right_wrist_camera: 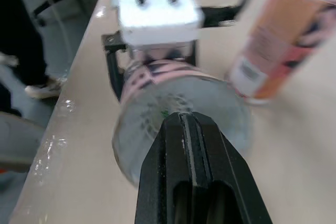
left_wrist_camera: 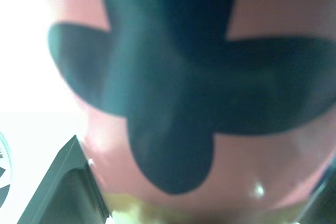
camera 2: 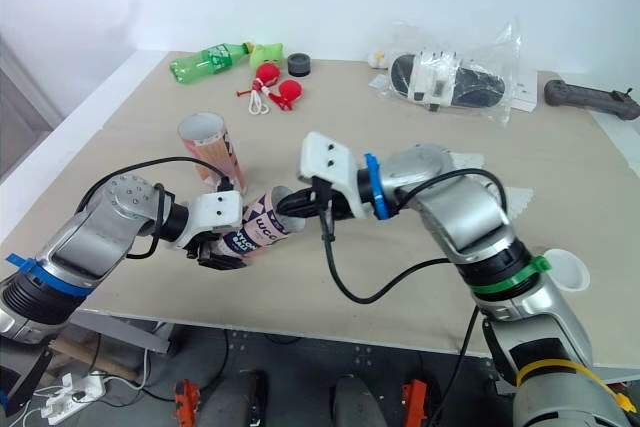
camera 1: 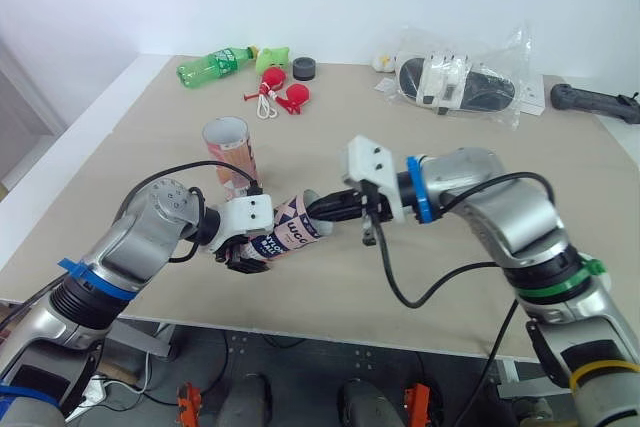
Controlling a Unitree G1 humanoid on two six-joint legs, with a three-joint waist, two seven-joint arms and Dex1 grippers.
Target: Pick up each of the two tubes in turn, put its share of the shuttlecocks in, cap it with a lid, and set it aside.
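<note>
Here L hand (camera 1: 244,251) grips tilted tube (camera 1: 293,230); R hand (camera 1: 320,212) fingers pressed together at tube mouth, anything betw. them hidden.

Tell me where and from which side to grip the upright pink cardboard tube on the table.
The upright pink cardboard tube stands open-mouthed, so probably take its round wall at mid-height, from the robot's left: the tilted pink tube in the left end effector crowds its near side.

Silver arms (camera 1: 510,217), blue bands (camera 1: 415,190), black cables (camera 1: 400,287), white wrist blocks (camera 1: 375,172).
</note>
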